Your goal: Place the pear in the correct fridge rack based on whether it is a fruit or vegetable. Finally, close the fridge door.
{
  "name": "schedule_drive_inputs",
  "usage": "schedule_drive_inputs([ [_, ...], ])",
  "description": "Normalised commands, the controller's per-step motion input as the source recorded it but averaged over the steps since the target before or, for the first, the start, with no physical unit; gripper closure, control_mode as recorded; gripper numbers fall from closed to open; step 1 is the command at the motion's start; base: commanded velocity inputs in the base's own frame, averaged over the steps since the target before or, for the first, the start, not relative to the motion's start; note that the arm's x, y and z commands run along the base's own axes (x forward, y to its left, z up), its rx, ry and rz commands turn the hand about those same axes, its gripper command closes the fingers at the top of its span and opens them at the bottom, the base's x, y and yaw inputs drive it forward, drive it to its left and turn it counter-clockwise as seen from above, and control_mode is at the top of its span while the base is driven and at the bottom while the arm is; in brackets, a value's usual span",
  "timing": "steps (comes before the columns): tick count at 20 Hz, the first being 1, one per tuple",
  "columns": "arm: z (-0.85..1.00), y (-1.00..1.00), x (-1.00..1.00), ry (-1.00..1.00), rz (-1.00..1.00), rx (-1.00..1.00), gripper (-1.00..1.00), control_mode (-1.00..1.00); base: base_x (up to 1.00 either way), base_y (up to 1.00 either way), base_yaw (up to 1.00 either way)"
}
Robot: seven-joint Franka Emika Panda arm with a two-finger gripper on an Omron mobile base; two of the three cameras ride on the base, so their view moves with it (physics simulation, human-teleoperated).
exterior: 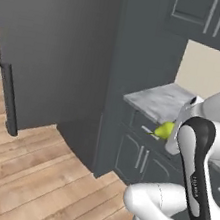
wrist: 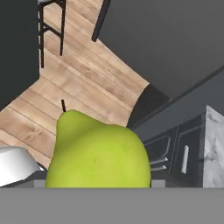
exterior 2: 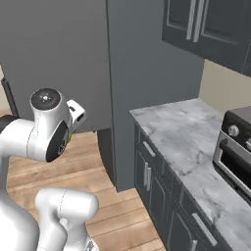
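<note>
- Clearly, the fridge door (exterior: 51, 46) is the biggest thing ahead of the pincer: a flat dark-grey slab swung out across the left, its long bar handle (exterior: 7, 97) at the outer edge. We judge the step in hand to be carrying the pear round that door to the fridge interior, so we should go wide of the door edge and not brush it with the arm.
- Next, the marble counter (exterior 2: 186, 142) with its dark cabinets lies to the right of the pincer and a little below; we want to lift away from its corner before turning.
- Then the pincer (exterior: 171, 135) itself: it sits closed about the pear, which rides at its tip. Keep the hold steady and the wrist level through the swing, since a rounded fruit may slip.
- The pear (wrist: 98, 151), yellow-green with a short dark stem, is right in front of the hand camera, over the wooden floor.
- As for what we cannot make out: the fingertips are covered by the fruit, so the contact points are a guess. The fridge rack and the whole interior lie behind the door. In the right base view the arm's own joint hides the pincer.
</note>
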Motion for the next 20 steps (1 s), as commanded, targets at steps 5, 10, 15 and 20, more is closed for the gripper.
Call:
schedule_drive_inputs([
  [5,0.00,0.00,0.00,0.00,0.00,0.00,1.00,1.00,0.00,-0.16,0.71],
  [10,0.00,0.00,0.00,0.00,0.00,0.00,1.00,1.00,0.01,0.03,0.68],
  [15,0.00,0.00,0.00,0.00,0.00,0.00,1.00,1.00,0.36,0.31,0.43],
  [20,0.00,0.00,0.00,0.00,0.00,0.00,1.00,1.00,0.56,0.34,0.28],
])
